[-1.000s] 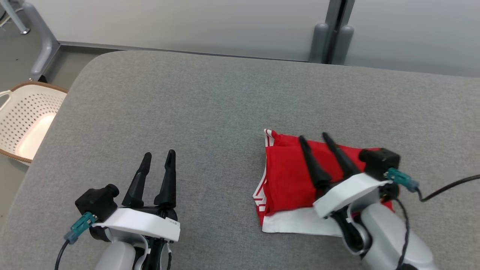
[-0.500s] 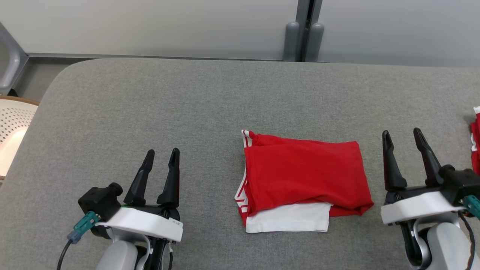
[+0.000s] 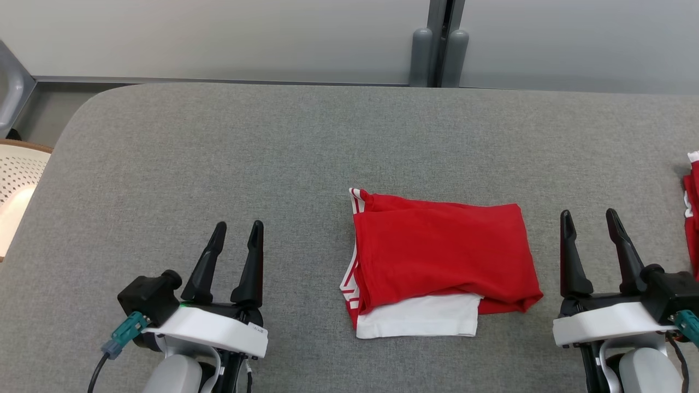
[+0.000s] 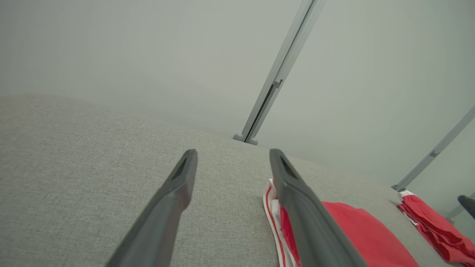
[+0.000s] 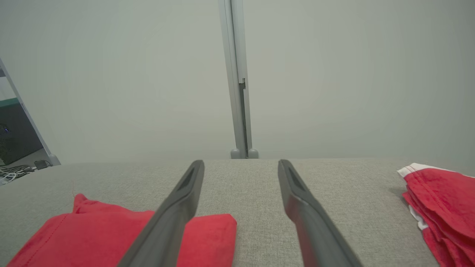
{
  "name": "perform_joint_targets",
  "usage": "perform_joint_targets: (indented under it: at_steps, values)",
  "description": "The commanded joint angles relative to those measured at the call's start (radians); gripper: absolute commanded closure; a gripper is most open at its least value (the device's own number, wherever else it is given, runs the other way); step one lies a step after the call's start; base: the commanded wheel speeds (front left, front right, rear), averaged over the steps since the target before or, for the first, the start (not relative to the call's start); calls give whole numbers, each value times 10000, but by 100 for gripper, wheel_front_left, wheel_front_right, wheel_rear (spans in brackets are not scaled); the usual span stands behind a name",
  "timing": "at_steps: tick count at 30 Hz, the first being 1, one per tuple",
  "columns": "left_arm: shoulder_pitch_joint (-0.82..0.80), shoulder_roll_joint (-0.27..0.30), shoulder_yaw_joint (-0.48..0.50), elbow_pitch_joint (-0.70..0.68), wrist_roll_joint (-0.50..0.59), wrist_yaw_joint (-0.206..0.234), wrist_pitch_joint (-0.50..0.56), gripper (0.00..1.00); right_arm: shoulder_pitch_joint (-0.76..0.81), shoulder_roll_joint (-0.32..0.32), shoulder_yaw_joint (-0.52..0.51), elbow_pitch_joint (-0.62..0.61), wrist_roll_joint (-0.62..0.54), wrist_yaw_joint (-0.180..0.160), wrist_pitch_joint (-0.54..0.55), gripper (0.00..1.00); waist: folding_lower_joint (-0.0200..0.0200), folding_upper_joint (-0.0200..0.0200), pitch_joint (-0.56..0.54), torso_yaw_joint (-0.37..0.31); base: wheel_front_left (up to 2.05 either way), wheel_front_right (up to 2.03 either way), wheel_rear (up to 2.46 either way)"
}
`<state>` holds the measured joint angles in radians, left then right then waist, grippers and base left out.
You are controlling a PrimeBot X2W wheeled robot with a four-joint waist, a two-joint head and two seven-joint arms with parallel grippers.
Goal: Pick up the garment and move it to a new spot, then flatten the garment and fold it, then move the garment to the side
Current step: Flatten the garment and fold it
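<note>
A red garment [image 3: 442,254] with white trim lies folded into a rough rectangle near the middle of the grey padded table [image 3: 273,153]. It also shows in the left wrist view [image 4: 363,237] and the right wrist view [image 5: 92,237]. My left gripper [image 3: 237,232] rests open at the lower left, well clear of the cloth, with nothing between its fingers. At the lower right, just past the garment's right edge, my right gripper [image 3: 590,218] stands open and empty.
A second pile of folded red and white cloth [image 3: 692,213] lies at the table's right edge, also seen as a stack [image 5: 441,207] in the right wrist view. A white perforated basket [image 3: 16,191] sits off the table's left side. A wall with a grey post [image 3: 437,43] runs behind.
My right gripper has lifted off the garment and drawn back to the lower right, leaving the cloth lying free. The camera has swung to the right. The left gripper has barely moved.
</note>
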<state>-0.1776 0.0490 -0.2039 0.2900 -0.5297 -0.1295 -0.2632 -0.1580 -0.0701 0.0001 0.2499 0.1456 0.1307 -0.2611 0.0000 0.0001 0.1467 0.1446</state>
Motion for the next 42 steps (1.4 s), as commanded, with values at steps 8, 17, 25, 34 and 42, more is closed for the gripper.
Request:
perform_joint_targets:
  at_steps: [8,17,25,34,42]
  values:
    - [14,40,-106,59,2,-11,-15,0,131,68,-40,14,-23,0,-53,0,0,-1,-7,49,0,0,0]
    - [-117,40,-164,68,-52,-11,-15,0,-47,142,163,790,751,0,404,0,0,-1,192,141,0,0,0]
    - [-393,43,-345,77,-145,-11,-15,0,-652,180,505,2412,2000,0,840,0,0,-1,643,427,0,0,0]
    - [-505,41,-367,124,-209,-11,-15,0,-1170,191,862,3581,1645,2,867,100,0,-1,879,589,0,0,0]
    - [-473,37,-304,110,-98,-11,-14,0,-1739,-351,1042,3341,439,-1,276,100,0,-1,840,205,0,0,0]
